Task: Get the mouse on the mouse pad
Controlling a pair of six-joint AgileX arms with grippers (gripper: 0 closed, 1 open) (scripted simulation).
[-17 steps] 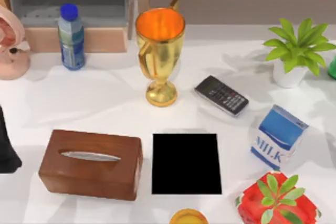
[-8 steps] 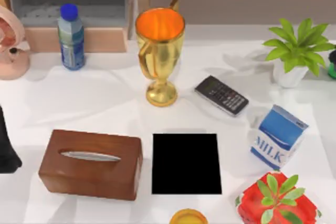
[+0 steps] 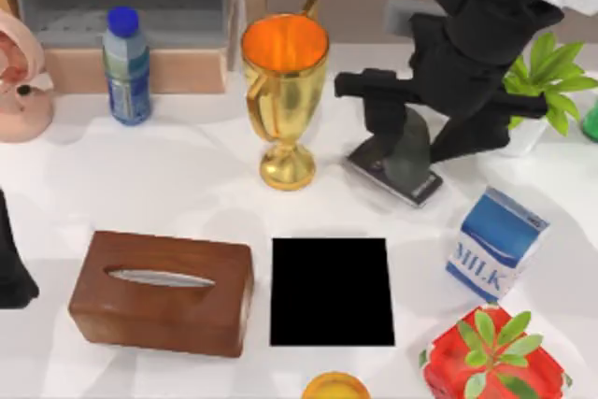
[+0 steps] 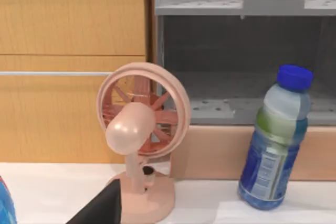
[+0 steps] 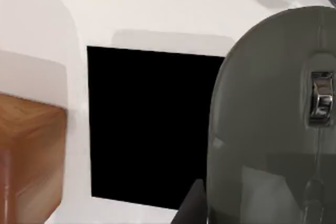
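The mouse (image 3: 408, 154), a grey-olive oval, hangs in the air over the flat black keypad device (image 3: 418, 190), right of the golden cup. My right gripper (image 3: 414, 149) reaches in from the far right and is shut on the mouse. In the right wrist view the mouse (image 5: 273, 119) looms close, with one dark fingertip (image 5: 191, 203) against its side. The mouse pad (image 3: 332, 292), a plain black rectangle, lies bare near the front middle of the table, nearer the front edge than the held mouse; it is also seen as the mouse pad (image 5: 152, 124). My left arm (image 3: 13, 263) rests at the left edge.
A brown tissue box (image 3: 161, 292) sits just left of the pad, a milk carton (image 3: 495, 242) to its right, and a red box with a plant (image 3: 491, 357) at front right. The golden cup (image 3: 285, 91), a bottle (image 3: 126, 64), a pink fan (image 3: 17, 77) and a potted plant (image 3: 547, 67) stand farther back.
My right arm has come in from the far right with the mouse in its gripper and now hangs over the keypad device. The left arm has not moved.
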